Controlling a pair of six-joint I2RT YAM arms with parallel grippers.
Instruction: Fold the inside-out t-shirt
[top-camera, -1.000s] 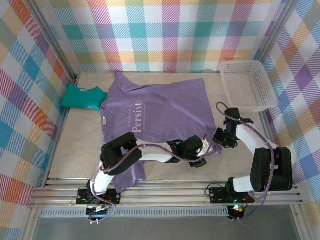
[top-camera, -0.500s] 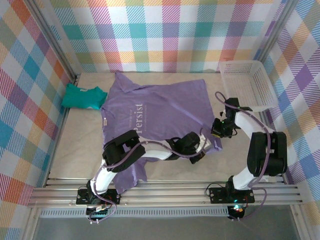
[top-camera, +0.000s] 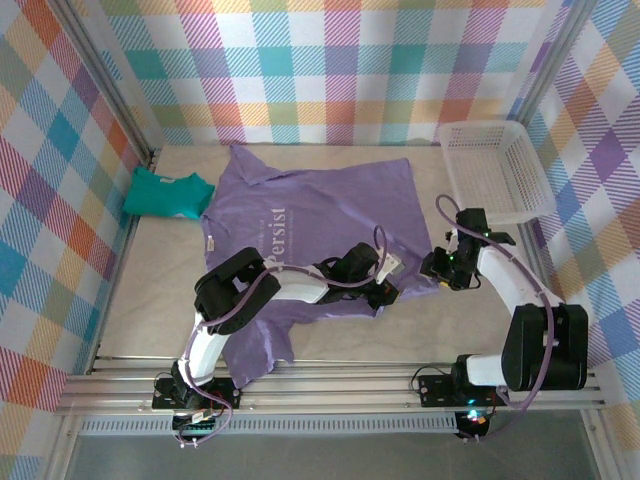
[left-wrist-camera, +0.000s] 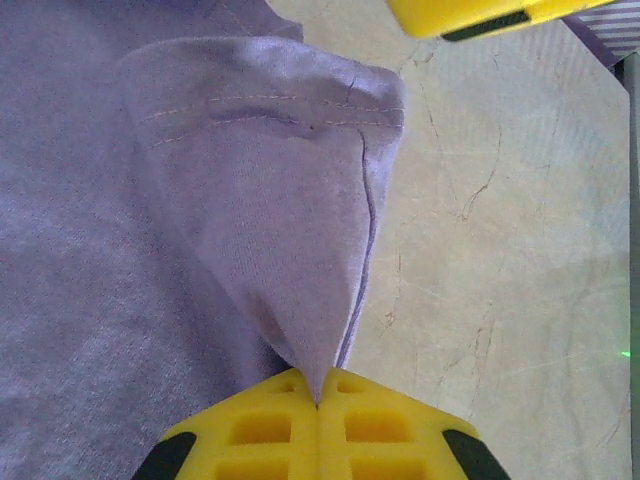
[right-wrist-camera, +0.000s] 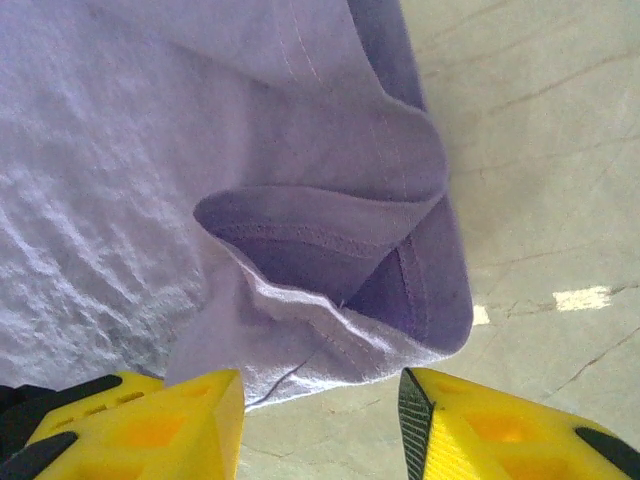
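The inside-out t-shirt (top-camera: 320, 215) lies spread on the table, lavender with white "Persist" lettering. My left gripper (top-camera: 388, 285) is at its near right hem, shut on a pinch of lavender fabric (left-wrist-camera: 290, 230) that rises in a cone from the closed yellow fingers (left-wrist-camera: 250, 430). My right gripper (top-camera: 438, 272) stands open just right of that corner. In the right wrist view the folded hem corner (right-wrist-camera: 330, 260) lies just beyond the gap between its spread fingers (right-wrist-camera: 160, 420), not touching either one. My right gripper's yellow finger (left-wrist-camera: 470, 15) shows at the top of the left wrist view.
A folded teal-green garment (top-camera: 165, 193) sits at the far left by the wall. A white plastic basket (top-camera: 495, 170) stands at the far right. Checked walls enclose the table (top-camera: 150, 290), with bare beige surface left and right of the shirt.
My left gripper shut on the shirt's hem and drew it left, away from the near edge. My right gripper opened, releasing the fabric corner.
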